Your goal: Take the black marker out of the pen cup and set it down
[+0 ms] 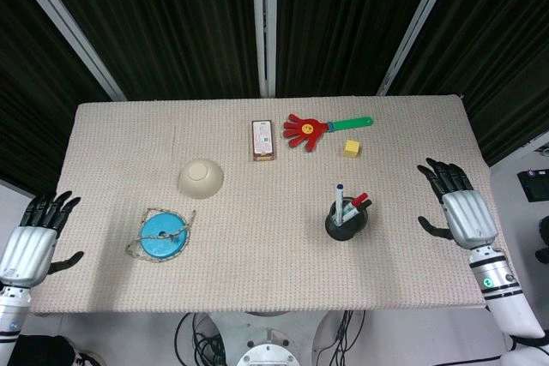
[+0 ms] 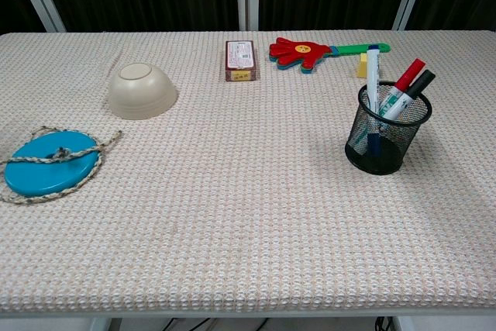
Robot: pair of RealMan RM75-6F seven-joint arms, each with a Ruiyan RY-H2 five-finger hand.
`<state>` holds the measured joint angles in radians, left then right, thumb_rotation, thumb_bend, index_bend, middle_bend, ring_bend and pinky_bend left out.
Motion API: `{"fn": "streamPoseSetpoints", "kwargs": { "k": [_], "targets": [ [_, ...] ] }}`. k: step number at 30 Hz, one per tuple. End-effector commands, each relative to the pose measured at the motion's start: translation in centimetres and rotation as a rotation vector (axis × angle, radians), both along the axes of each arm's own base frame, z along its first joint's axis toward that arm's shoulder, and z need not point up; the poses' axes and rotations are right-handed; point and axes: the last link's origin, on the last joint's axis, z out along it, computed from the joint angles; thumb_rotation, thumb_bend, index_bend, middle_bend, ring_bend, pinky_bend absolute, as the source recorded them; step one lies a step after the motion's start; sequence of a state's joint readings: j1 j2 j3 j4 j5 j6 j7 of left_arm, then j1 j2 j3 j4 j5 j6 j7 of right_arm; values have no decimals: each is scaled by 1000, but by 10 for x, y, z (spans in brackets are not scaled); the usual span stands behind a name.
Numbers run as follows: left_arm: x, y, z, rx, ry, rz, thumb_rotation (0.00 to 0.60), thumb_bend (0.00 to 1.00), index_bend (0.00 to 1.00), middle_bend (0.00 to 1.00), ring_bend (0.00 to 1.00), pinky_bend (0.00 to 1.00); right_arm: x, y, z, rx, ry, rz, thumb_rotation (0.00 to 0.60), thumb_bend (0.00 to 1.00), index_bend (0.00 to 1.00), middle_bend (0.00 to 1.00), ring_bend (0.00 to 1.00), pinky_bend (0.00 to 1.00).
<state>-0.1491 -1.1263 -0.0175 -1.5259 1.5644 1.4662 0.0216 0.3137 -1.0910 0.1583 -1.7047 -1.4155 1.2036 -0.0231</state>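
A black mesh pen cup (image 1: 346,222) (image 2: 386,137) stands right of the table's middle. It holds three markers. The black-capped marker (image 2: 419,84) (image 1: 366,205) leans to the right beside a red-capped one (image 2: 408,74), and a blue-capped one (image 2: 373,75) stands upright. My right hand (image 1: 461,208) hovers over the table's right edge, fingers spread, well right of the cup and holding nothing. My left hand (image 1: 36,236) hangs off the table's left front corner, fingers spread and empty. Neither hand shows in the chest view.
An upturned cream bowl (image 1: 202,177) and a blue disc with a rope (image 1: 163,236) lie on the left. A small box (image 1: 263,139), a red hand-shaped clapper (image 1: 310,129) and a yellow cube (image 1: 352,148) lie behind the cup.
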Motion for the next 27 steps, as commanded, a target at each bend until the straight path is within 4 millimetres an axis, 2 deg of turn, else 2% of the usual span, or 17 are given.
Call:
{"fn": "streamPoseSetpoints", "kwargs": {
  "k": [1,6,9,20,27],
  "targets": [
    [-1,1,0,-3,0,2,600,131,103,42,0,0,6,-7,-14,30,-8,-9,600,176,111,0,0,0],
    [-1,3,0,-5,1,1,600,131,103,42,0,0,3,-11,-35,61,-12,-43,600,176,238,0,0,0],
    [-2,4,1,-7,1,3,600,131,103,42,0,0,3,-13,-46,81,-13,-58,600,177,282,0,0,0],
    [-7,3,2,-6,-3,14,600,131,103,43,0,0,18,-20,-71,123,-53,-36,600,202,338,0,0,0],
    [-10,2,5,5,-6,18,600,130,103,42,0,0,29,-23,-78,138,-69,-18,600,238,347,0,0,0]
  ]
}}
